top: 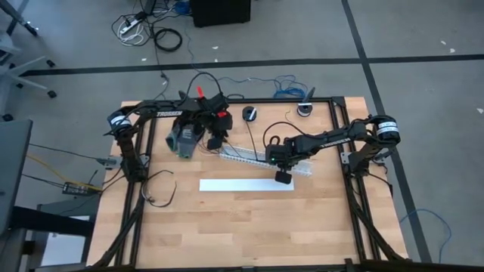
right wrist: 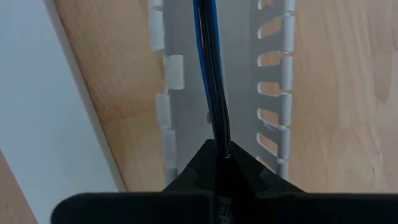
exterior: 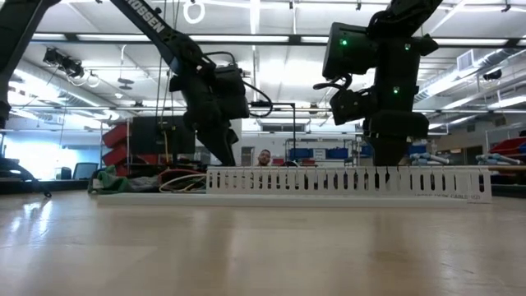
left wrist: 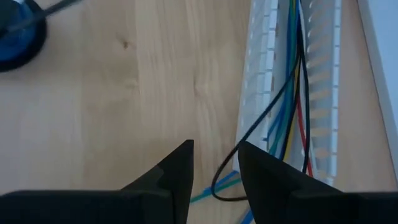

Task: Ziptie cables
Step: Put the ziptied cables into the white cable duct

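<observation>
Cables [right wrist: 212,81]: thin, light, limp wires laid along the white slotted duct [right wrist: 273,93]. Pinched at one end by the closed right gripper [right wrist: 222,155]. Left gripper [left wrist: 214,165] is parted, empty, beside the other end. Likely slippery; best gathered mid-bundle.

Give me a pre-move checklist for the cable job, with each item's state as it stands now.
1. Right pincer shut on the cables: ok, its fingers meet around the bundle.
2. Cables lying inside the white slotted duct ahead of the right pincer: ok.
3. Left pincer gripping anything: not ok, its fingers stand apart with only a loose black wire looping between them.
4. All wires seated in the duct at the left pincer's end: not ok, the black wire strays out over the duct wall onto the table.
5. Ziptie in place: cannot tell, none shows in any view.
</observation>
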Robot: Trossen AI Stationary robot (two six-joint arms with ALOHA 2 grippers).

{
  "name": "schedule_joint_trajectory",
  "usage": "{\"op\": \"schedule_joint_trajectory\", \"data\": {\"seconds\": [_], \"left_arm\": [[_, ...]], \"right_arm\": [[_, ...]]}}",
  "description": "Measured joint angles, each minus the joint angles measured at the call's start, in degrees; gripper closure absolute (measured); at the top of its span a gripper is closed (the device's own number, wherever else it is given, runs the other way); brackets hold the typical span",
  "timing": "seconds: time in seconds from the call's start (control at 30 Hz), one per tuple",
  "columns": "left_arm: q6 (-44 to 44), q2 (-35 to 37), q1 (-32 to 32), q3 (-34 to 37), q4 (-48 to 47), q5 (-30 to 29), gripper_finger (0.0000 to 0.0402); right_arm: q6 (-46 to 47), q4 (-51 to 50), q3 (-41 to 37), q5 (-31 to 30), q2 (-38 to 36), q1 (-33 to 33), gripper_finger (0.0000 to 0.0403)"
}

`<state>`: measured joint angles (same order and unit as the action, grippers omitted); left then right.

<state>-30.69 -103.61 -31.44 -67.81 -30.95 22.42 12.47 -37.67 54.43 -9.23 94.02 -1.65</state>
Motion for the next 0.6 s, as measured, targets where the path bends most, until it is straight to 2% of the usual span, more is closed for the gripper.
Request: {"op": "schedule_joint_trajectory", "data": {"seconds": [0.6], "left_arm": [[-0.57,-1.10,0.00,0.04,-0.64,2.83,0.0290]], "right_arm": [[0.61,0.15,0.00,-0.04,0.00,0.00,0.0396]]}}
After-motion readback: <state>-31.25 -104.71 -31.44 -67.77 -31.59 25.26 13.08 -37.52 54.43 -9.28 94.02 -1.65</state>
